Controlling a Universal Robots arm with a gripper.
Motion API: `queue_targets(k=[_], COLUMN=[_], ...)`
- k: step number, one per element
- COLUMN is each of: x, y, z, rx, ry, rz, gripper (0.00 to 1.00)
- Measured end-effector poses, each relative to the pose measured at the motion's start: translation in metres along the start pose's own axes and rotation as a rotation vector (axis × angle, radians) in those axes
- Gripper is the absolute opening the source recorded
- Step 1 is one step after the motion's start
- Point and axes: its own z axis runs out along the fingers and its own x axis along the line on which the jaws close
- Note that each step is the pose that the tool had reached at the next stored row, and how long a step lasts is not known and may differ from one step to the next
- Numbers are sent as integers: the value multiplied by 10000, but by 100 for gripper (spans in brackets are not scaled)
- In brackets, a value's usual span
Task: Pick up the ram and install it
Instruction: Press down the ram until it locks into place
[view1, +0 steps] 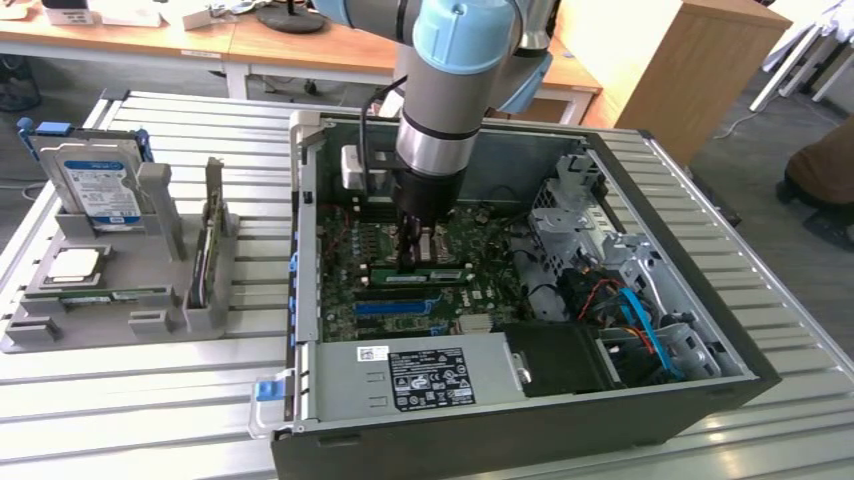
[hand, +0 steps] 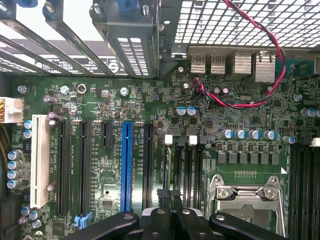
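Lowered deep into the open computer case (view1: 534, 400), the hand (view1: 411, 238) with fingers pressed together, over the green motherboard (view1: 387, 270). Not clear whether anything is pinched between them. In the wrist view, the fingertips (hand: 170, 200) closed tight just above the black memory slots (hand: 185, 165), beside the metal processor socket (hand: 247, 200).

A long green ram (view1: 420, 273) lying flat across the motherboard in the exterior view, just in front of the hand, seemingly seated in a slot. Cannot tell whether the fingers touch it.

Crowding the hand on all sides: the case's back wall behind, a silver drive cage (view1: 581, 215) toward the exterior view's right, a bundle of blue and orange cables (view1: 634, 320) further along that side, and the silver power supply (view1: 414, 380) with its black label at the near edge. On the board, a blue expansion slot (hand: 126, 165), a white one (hand: 39, 160) and several black ones between them, with a red and black twisted wire (hand: 240, 102) looping above the socket near the rear ports (hand: 230, 64).

Off toward the exterior view's left, on the ribbed metal desk (view1: 134, 420), a grey parts holder (view1: 120, 310) carrying an upright hard drive (view1: 96, 185) with blue-white label and a square processor chip (view1: 76, 265) lying flat. Well apart from the case.
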Motion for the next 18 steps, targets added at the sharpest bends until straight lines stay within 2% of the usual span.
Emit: queue_targets(k=[18], x=[0], y=[4], z=[26], rx=[3], ry=[-1], rz=[0], gripper=[11])
